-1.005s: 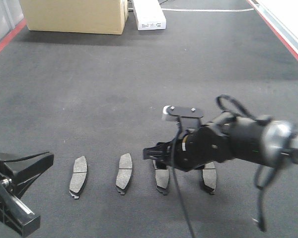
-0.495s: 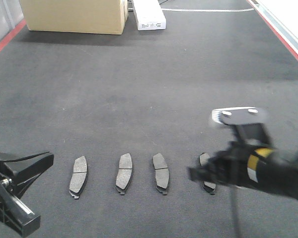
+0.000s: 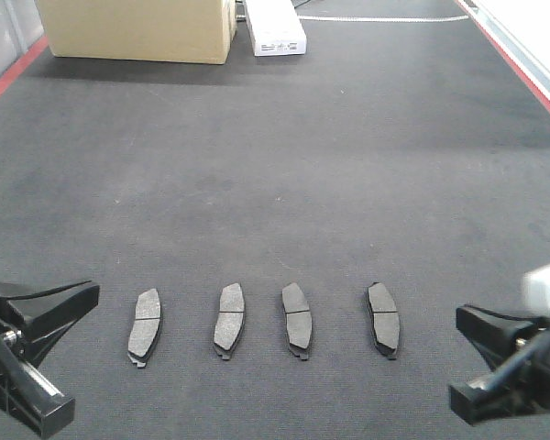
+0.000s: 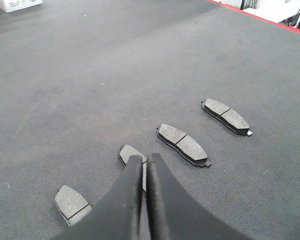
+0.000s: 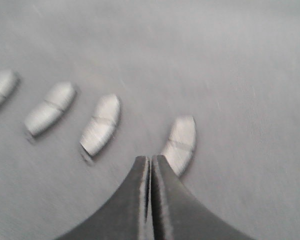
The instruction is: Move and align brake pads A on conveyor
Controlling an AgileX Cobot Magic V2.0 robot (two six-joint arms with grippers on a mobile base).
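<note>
Four brake pads (image 3: 145, 327) lie flat in a row on the conveyor (image 3: 284, 156), toward its near edge, each lengthwise away from us and apart from its neighbours; we see the gap between the middle two pads narrower than the others. Our left gripper (image 4: 145, 165) is held well above the belt at the near left, fingers pressed together with nothing between them; our right gripper (image 5: 150, 165) sits at the near right, likewise clenched and empty, its view blurred. At the belt's far end stand a cardboard box (image 3: 137, 29) and a white box (image 3: 275, 27); red edge strips (image 3: 9, 73) border the belt.
</note>
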